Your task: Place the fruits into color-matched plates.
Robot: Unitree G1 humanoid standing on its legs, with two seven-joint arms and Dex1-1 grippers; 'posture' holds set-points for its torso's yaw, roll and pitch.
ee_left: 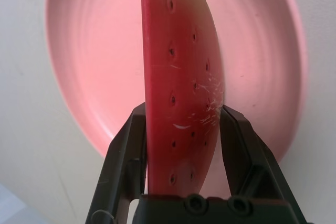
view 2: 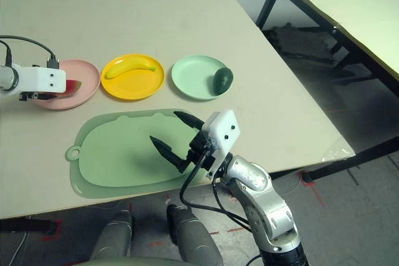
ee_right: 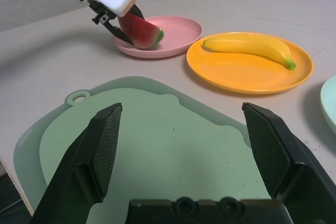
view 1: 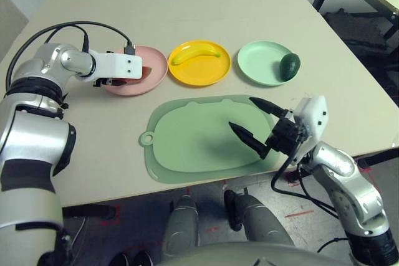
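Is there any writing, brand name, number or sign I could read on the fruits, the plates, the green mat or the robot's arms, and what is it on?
None that I can read: no words, labels, brands or numbers.
The watermelon wedge has only seed marks and pale scratches.
The white casing on the right arm has plain dark dots, not letters.

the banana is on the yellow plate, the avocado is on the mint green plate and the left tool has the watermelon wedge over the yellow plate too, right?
Not quite: the left tool has the watermelon wedge at the pink plate, as the left wrist view shows. The rest holds.
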